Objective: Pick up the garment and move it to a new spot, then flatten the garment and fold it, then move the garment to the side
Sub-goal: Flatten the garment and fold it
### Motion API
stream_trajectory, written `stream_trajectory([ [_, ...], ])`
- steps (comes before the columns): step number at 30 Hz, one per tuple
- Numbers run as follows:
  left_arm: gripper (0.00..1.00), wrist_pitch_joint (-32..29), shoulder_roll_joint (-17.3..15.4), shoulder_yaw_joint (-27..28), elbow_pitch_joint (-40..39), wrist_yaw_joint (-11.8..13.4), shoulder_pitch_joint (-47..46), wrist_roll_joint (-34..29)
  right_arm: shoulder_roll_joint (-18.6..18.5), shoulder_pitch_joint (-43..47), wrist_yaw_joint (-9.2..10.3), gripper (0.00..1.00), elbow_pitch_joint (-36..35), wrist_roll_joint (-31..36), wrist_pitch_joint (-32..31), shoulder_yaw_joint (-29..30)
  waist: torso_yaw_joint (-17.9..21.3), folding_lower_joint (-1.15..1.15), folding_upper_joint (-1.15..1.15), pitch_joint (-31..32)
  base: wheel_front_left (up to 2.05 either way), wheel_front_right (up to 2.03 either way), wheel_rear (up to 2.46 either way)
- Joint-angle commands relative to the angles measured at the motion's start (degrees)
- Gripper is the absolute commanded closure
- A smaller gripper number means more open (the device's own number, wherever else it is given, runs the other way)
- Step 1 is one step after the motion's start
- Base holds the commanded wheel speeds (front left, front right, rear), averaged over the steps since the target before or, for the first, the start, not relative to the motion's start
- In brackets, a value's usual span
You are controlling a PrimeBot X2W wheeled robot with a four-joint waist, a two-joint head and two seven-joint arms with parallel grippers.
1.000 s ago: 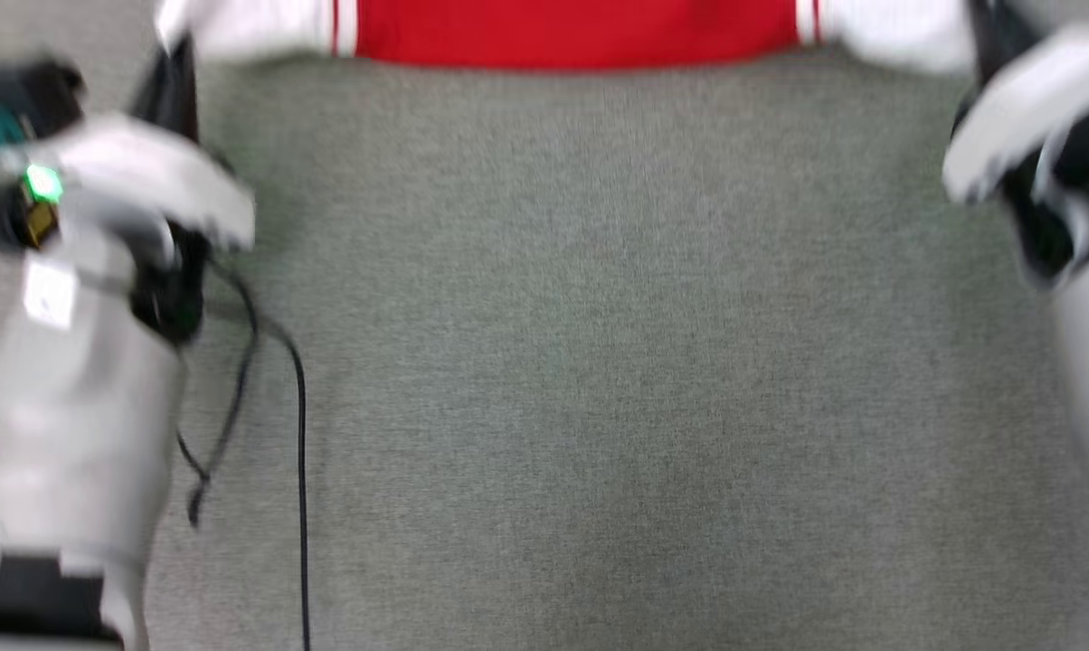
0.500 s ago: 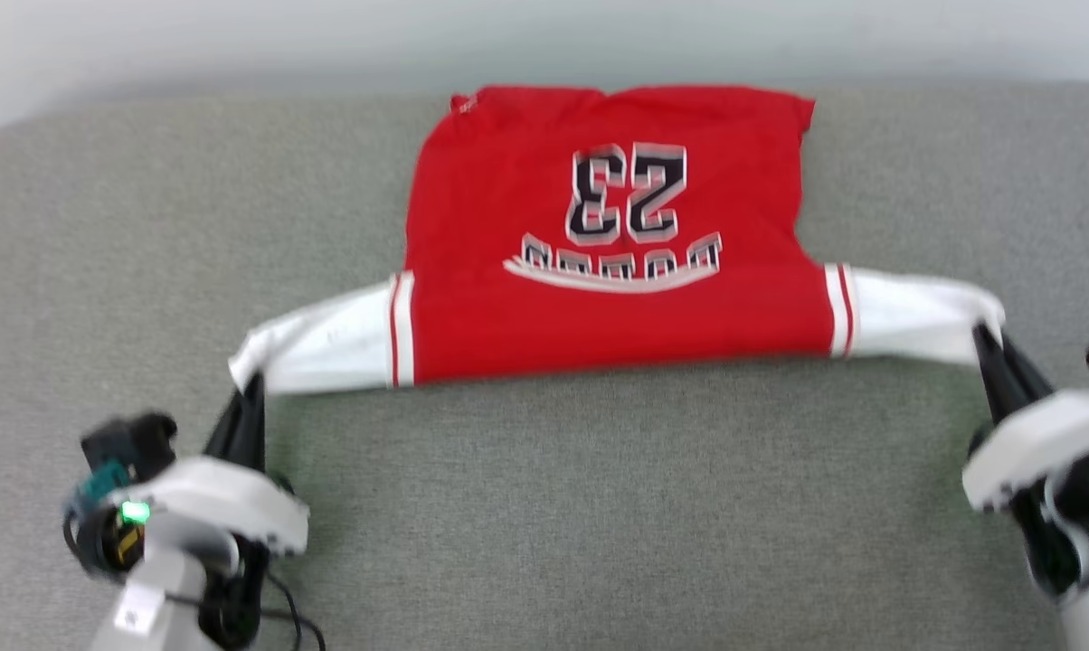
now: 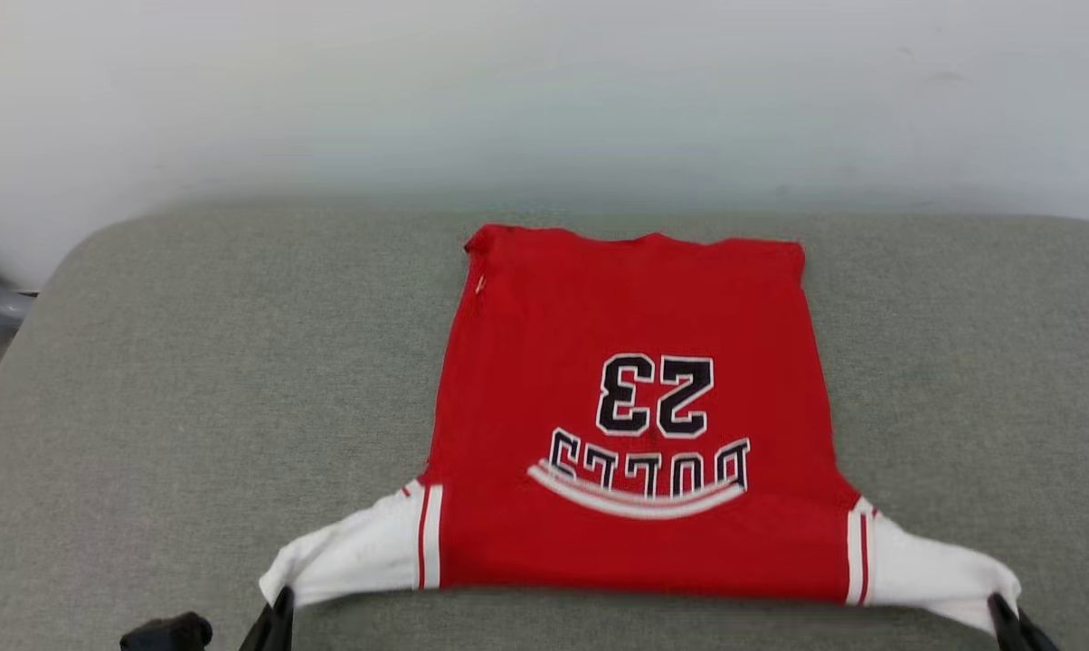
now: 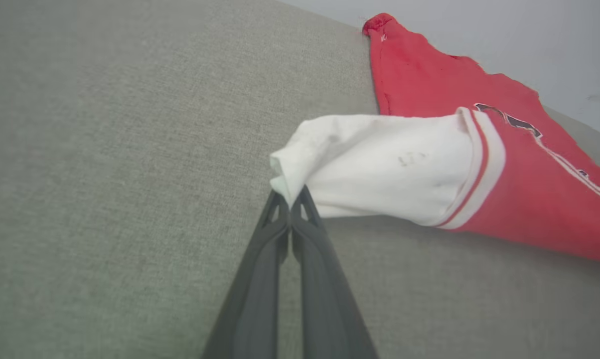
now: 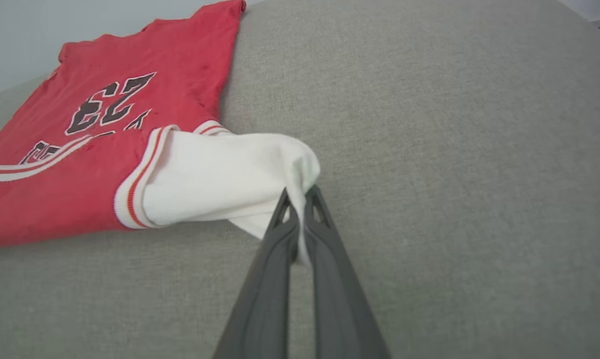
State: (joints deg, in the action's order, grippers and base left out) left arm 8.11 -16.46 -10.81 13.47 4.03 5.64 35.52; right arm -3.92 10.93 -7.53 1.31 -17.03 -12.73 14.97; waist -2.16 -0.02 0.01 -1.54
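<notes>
Two clamps on the garment (image 3: 635, 362): your left pincer (image 4: 291, 204) pinches one white sleeve tip, your right pincer (image 5: 298, 202) the other. It lies spread on the grey surface (image 3: 192, 362). Flattening seems in hand; next, lay the sleeves flat, release.

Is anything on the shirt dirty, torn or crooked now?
The garment lies nearly straight on the grey cushion. The white sleeve in the left gripper bears a small dark smudge; no tear shows.

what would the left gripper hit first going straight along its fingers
The left gripper pinches the garment's white sleeve, so it would push into that first; beyond, probably the grey cushion, depth unclear.
</notes>
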Motion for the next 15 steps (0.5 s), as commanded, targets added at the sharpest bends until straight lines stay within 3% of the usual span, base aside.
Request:
stream_trajectory([
  [1, 1.00, -0.27, -0.40, 0.21, -0.56, 0.57, 1.33, 0.11, 0.27, 1.66, 0.08, 1.00, -0.89, 0.87, -0.60, 0.13, -0.29, 0.02, -0.01, 0.83, 0.00, 0.00, 0.00],
  [7, 1.00, -1.12, -0.81, -0.74, -3.10, 1.13, 6.27, -0.18, 1.02, 7.72, 0.08, 1.00, -2.97, 1.88, -4.02, -0.31, -0.67, 0.02, -0.01, 1.61, 0.00, 0.00, 0.00],
  [9, 1.00, -1.24, -0.79, -1.37, -3.87, 0.99, 6.82, -0.43, 1.02, 8.12, 0.08, 0.54, -3.08, 1.21, -4.35, -0.56, -0.80, 0.02, -0.01, 1.59, 0.00, 0.00, 0.00],
  [10, 1.00, -1.29, -0.78, -1.57, -4.27, 1.07, 6.78, -0.60, 1.04, 8.08, 0.07, 0.05, -2.82, 0.03, -4.58, -0.83, -0.88, 0.02, -0.01, 1.54, 0.00, 0.00, 0.00],
  [11, 1.00, -1.38, -0.85, -1.88, -4.59, 1.10, 6.57, -0.79, 1.05, 7.80, 0.07, 0.00, -2.82, -0.02, -4.50, -1.19, -0.99, 0.02, -0.01, 1.55, 0.00, 0.00, 0.00],
  [15, 1.00, -1.61, -0.50, -2.51, -5.66, 1.15, 5.51, -0.94, 1.01, 4.66, 0.05, 0.00, -4.22, -0.95, -0.86, -1.08, -1.36, 0.02, -0.01, 1.38, 0.00, 0.00, 0.00],
])
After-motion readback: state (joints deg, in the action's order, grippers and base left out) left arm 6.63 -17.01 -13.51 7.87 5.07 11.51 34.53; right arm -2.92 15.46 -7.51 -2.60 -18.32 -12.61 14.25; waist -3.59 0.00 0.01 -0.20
